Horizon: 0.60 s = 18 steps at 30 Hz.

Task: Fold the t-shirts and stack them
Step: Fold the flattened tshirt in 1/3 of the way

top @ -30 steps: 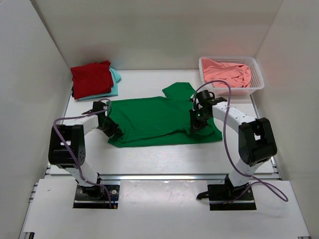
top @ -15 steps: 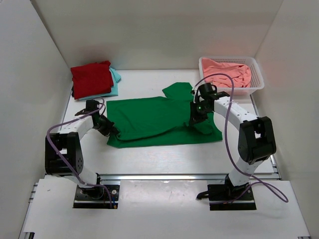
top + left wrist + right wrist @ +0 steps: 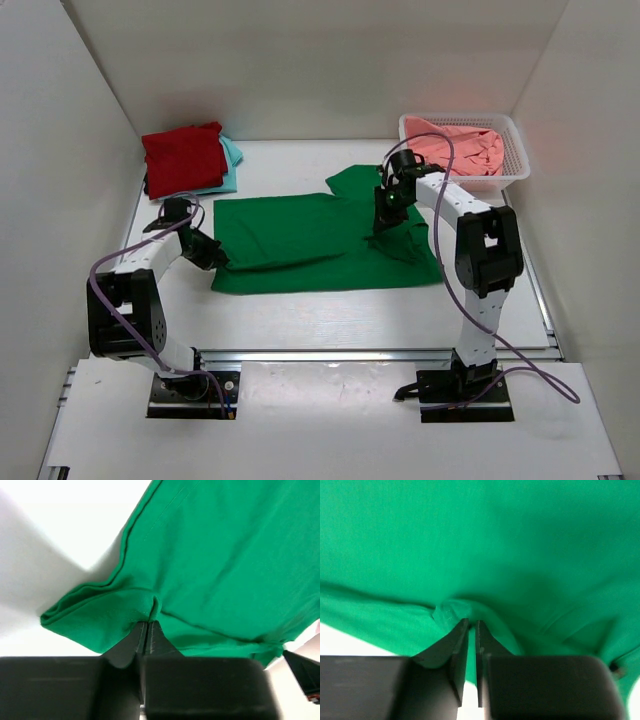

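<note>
Top view: the green t-shirt (image 3: 300,245) spreads mid-frame, with the left gripper (image 3: 207,250) at its left edge and the right gripper (image 3: 385,212) centre-right, likely to carry a fold over. Left wrist: clamped tight on the doubled hem. Right wrist: pinching a puckered ridge of cloth.

- green t-shirt (image 3: 300,240): bright plain green, no print; darker green along folds and hems
- dark red t-shirt (image 3: 183,158): plain deep red
- turquoise t-shirt (image 3: 233,158): pale, plain
- salmon pink t-shirt (image 3: 455,145): plain, casts pink tint on wall behind
- mesh basket (image 3: 517,160): white, fine grid pattern
- desk (image 3: 300,310): white
- left pincer (image 3: 146,626), right pincer (image 3: 469,624): matte black
- left arm (image 3: 150,262), right arm (image 3: 455,205): white links, black joints
- cables (image 3: 100,266): purple
- enclosure walls (image 3: 300,60): off-white
</note>
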Tool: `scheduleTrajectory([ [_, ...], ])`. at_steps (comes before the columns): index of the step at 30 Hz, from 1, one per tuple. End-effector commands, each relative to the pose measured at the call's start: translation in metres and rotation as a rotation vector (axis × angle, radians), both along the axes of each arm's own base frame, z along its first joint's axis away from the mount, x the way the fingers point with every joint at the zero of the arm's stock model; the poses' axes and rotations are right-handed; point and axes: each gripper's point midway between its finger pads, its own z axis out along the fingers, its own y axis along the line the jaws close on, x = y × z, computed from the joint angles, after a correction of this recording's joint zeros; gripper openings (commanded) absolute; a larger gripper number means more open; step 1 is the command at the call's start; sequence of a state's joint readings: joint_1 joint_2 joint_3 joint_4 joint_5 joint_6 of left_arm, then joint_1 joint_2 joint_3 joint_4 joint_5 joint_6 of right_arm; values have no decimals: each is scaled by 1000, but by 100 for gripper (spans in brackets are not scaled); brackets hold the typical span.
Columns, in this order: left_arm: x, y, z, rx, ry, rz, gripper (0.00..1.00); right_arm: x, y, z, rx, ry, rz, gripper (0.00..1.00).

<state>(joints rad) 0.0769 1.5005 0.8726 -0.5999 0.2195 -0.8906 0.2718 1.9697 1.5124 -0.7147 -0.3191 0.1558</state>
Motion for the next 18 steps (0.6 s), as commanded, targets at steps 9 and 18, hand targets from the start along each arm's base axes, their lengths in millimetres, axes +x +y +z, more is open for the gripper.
scheduleTrajectory([
  [9, 9, 30, 16, 72, -69, 98, 51, 43, -46, 31, -126, -141, -144, 16],
  [18, 11, 20, 37, 140, -157, 24, 44, -5, -59, 38, -115, -147, -147, 15],
])
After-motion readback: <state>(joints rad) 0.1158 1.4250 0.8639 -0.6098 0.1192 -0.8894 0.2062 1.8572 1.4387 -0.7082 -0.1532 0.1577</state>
